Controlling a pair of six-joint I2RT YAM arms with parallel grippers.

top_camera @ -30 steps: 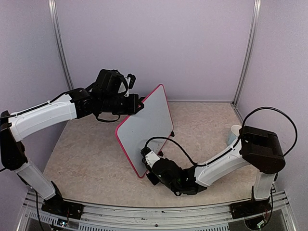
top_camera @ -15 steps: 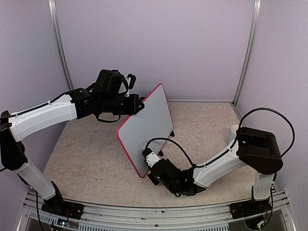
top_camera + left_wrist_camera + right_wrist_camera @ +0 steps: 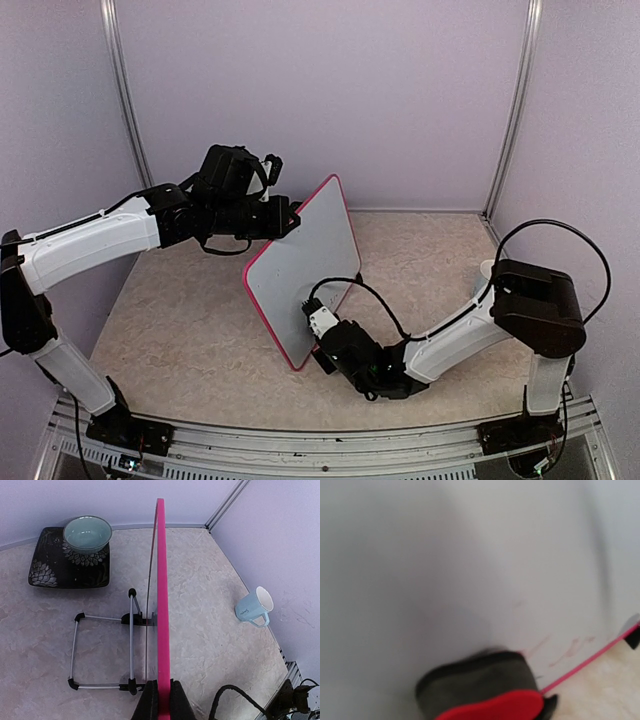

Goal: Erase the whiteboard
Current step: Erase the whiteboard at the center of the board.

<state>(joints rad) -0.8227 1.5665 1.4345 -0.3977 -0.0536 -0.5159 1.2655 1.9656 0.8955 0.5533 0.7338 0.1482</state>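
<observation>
The whiteboard (image 3: 300, 270), white with a pink-red frame, stands tilted on its edge in the middle of the table. My left gripper (image 3: 287, 222) is shut on its top frame edge; in the left wrist view the pink frame (image 3: 161, 595) runs straight up between my black fingers (image 3: 147, 705). My right gripper (image 3: 318, 322) is low at the board's face, shut on a red eraser with a dark felt pad (image 3: 480, 687) pressed against the white surface (image 3: 445, 555). Faint reddish smears (image 3: 560, 652) show near the lower frame edge.
A wire stand (image 3: 105, 650) with black feet lies on the table behind the board. A black patterned plate (image 3: 70, 560) holds a pale green bowl (image 3: 87, 532) at the far side. A light blue mug (image 3: 253, 607) lies by the right wall, also in the top view (image 3: 485, 275).
My right gripper with the eraser has slid a little right and up along the lower board face. The left arm and the board have stayed put.
</observation>
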